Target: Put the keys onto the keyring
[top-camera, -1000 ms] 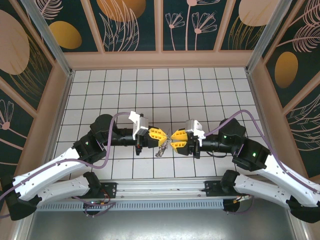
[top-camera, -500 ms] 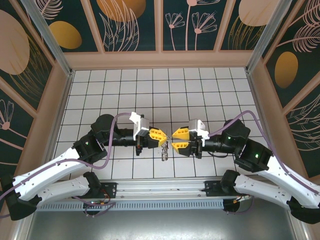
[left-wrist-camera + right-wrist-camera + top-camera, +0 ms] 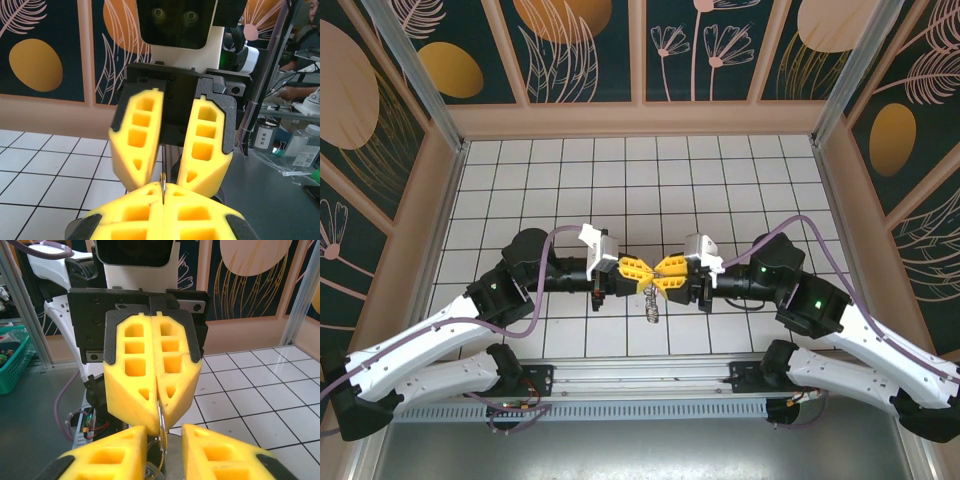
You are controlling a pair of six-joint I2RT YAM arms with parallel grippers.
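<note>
Left claw (image 3: 644,273): I read it as clenched, its yellow fingers pressed flat together on the thin metal edge of the keyring (image 3: 161,432).
Right claw (image 3: 662,276): closing. My wrist view shows its two fingers apart, one on each side of that ring, tip to tip with the left claw.
Keyring: pinched at the left claw's tips and standing in the right claw's gap; I cannot tell whether the right fingers touch it.
Keys (image 3: 652,304): a small silvery cluster just beside the meeting fingertips, on their near side. It hangs in the air.
Place: over the middle of the table (image 3: 570,170), a little toward its near side.
</note>
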